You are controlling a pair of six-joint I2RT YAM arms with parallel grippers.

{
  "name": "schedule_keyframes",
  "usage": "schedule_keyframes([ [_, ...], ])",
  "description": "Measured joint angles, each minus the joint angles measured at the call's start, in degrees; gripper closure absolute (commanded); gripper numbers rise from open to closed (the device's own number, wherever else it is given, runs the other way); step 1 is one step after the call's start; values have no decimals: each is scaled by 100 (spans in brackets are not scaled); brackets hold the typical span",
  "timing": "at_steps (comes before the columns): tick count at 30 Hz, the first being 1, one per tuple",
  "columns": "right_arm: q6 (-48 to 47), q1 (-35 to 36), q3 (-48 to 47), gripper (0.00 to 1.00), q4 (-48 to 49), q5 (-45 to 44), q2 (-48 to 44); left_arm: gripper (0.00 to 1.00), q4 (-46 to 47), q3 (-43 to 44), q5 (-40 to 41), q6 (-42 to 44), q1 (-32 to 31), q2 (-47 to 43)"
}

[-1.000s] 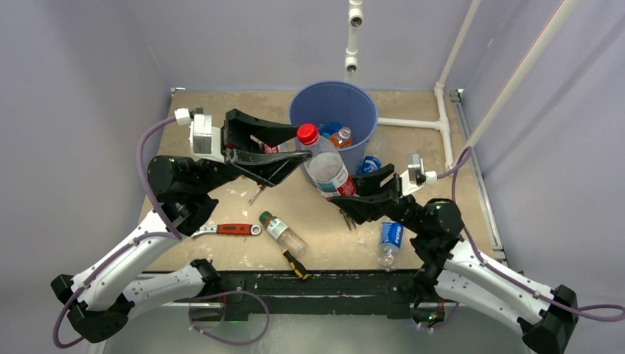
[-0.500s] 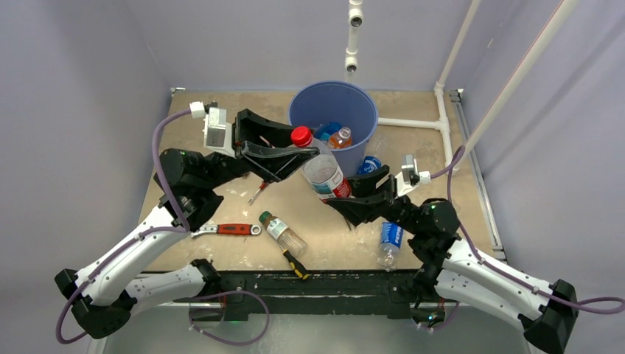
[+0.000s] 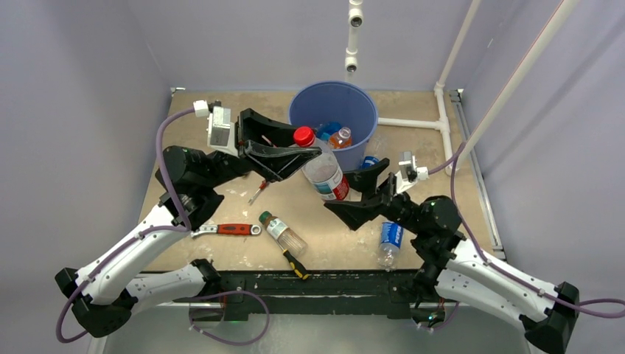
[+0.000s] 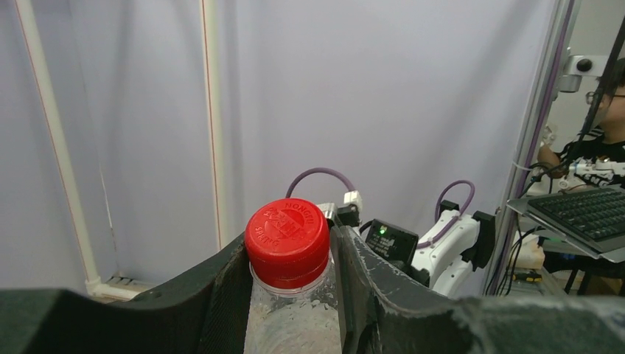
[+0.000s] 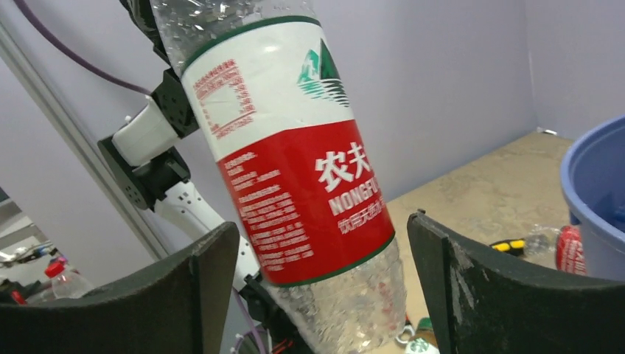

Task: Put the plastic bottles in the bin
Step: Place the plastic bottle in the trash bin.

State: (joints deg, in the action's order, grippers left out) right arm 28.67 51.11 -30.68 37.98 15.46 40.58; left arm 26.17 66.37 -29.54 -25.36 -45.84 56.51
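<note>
A: What has the left gripper point(image 3: 302, 147) got?
B: Its 2 fingers are closed on the neck of a clear bottle point(image 3: 326, 175), just under the red cap point(image 4: 287, 232); the body slants down past the fingertips.
A: And the bin point(image 3: 302, 103)?
B: Just beyond those fingertips; 1 orange bottle point(image 3: 340, 137) lies inside.
A: The right gripper point(image 3: 337, 191)?
B: Spread wide and gripping nothing; the clear bottle's lower end, with its red label point(image 5: 309, 192), sits between the 2 fingers with a gap on each side; 1 blue-labelled bottle point(image 3: 389, 240) lies on the table point(image 3: 324, 236) behind the fingers, beside the arm.
</note>
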Motion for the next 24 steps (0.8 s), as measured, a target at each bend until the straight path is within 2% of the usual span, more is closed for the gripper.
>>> schedule_keyframes([
  [3, -31, -2, -74, 1, -319, -127, -210, 100, -87, 0, 85, 87, 0, 0],
  [9, -142, 0, -369, 1, -1025, -461, -671, 100, -181, 0, 442, 308, 0, -59],
  [15, -431, 0, -662, 1, -2103, -1279, -1464, 100, -319, 210, 1172, 1117, 0, -79],
  [18, -540, 0, -774, 2, -2564, -2020, -1989, 100, -295, 562, 1567, 1626, 0, 136],
  [24, -538, -2, -798, 3, -3123, -3117, -2461, 100, 24, 1421, 2168, 2579, 0, 1213],
])
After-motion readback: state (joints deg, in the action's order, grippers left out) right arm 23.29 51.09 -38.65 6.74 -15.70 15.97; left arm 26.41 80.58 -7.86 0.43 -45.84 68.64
